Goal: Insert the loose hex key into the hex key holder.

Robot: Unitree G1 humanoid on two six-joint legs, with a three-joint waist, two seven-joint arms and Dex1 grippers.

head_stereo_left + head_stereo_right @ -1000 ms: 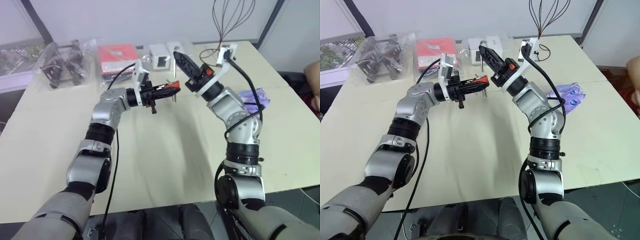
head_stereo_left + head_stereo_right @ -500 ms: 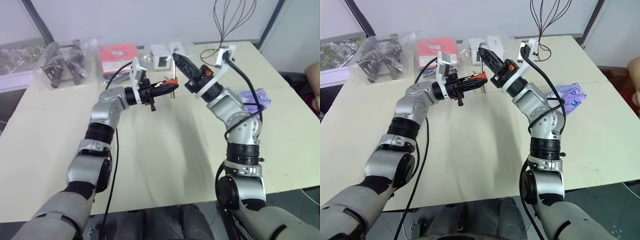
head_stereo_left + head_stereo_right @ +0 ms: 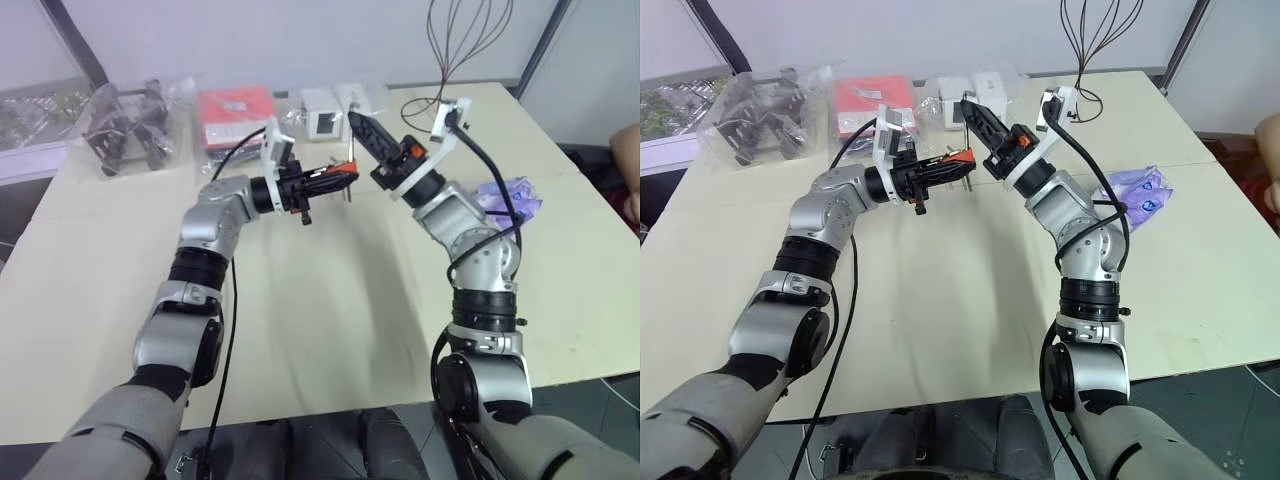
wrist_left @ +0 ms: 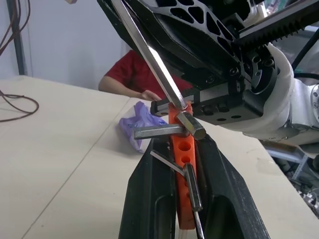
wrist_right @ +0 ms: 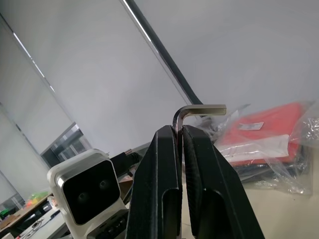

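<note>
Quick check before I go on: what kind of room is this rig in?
Probably a lab or workshop. A plain worktable carries bagged dark hardware parts, a red packet in clear plastic and small white devices, with loose cables hanging behind.

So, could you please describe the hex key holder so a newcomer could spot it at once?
Above the middle of the cream table, follow the left gripper to its black fingertips: the hex key holder is the small orange block clamped there. Unlike the flat red packet, it has round holes and short silver keys.
</note>
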